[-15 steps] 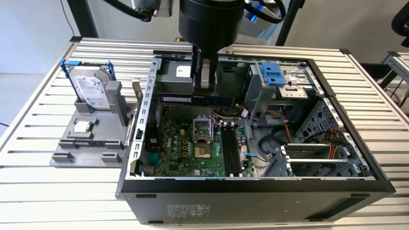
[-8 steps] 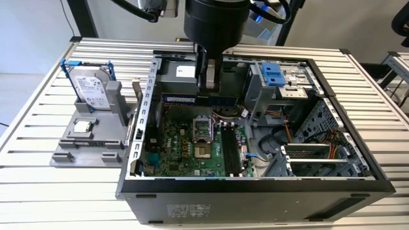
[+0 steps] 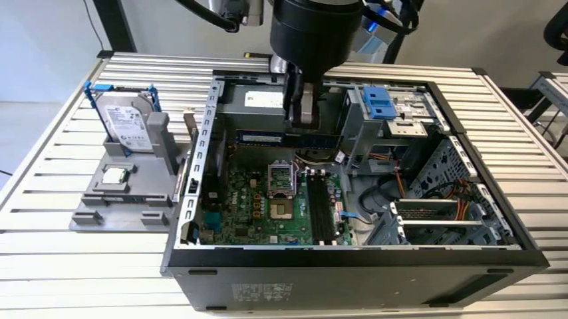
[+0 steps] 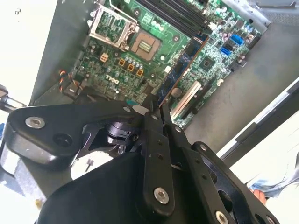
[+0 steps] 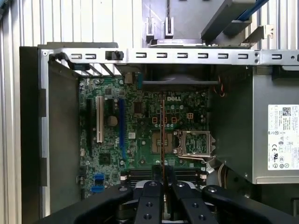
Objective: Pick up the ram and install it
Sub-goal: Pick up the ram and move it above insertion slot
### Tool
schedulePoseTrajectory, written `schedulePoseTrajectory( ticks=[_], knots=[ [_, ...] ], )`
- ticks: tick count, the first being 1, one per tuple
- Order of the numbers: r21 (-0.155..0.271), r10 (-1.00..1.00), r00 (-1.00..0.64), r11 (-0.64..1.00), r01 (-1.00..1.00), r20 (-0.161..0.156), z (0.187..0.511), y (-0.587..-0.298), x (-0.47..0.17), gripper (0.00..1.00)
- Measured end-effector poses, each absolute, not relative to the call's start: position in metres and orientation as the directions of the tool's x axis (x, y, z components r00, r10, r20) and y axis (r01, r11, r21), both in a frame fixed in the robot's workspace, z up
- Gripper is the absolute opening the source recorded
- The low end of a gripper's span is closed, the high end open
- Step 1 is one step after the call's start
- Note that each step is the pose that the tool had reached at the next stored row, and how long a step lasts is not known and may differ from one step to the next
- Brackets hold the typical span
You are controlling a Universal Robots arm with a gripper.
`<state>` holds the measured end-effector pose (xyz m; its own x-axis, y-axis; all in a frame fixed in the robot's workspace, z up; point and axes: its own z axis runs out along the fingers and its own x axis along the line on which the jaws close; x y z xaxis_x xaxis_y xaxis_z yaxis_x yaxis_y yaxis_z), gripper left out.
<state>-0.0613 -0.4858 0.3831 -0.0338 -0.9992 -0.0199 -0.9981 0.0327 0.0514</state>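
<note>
Black fingers (image 5: 150, 200) pinch the ram (image 5: 162, 140) edge-on between them, above the motherboard (image 5: 136, 140).

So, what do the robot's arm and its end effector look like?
The black end effector is built of flat jointed bars with round silver screws. Above it, in the exterior view, sits a thick black cylindrical wrist, with black cables beside it.

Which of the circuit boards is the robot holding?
The long, thin dark blue-green circuit stick, clamped in the tool; the big green board lies flat in the open black case.
</note>
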Motion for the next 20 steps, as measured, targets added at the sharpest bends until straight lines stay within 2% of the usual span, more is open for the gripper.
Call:
schedulePoseTrajectory(
  ticks=[20],
  knots=[
    [0.048, -0.999, -0.028, 0.027, -0.998, -0.020, 0.381, -0.486, -0.014, 0.00]
  ],
)
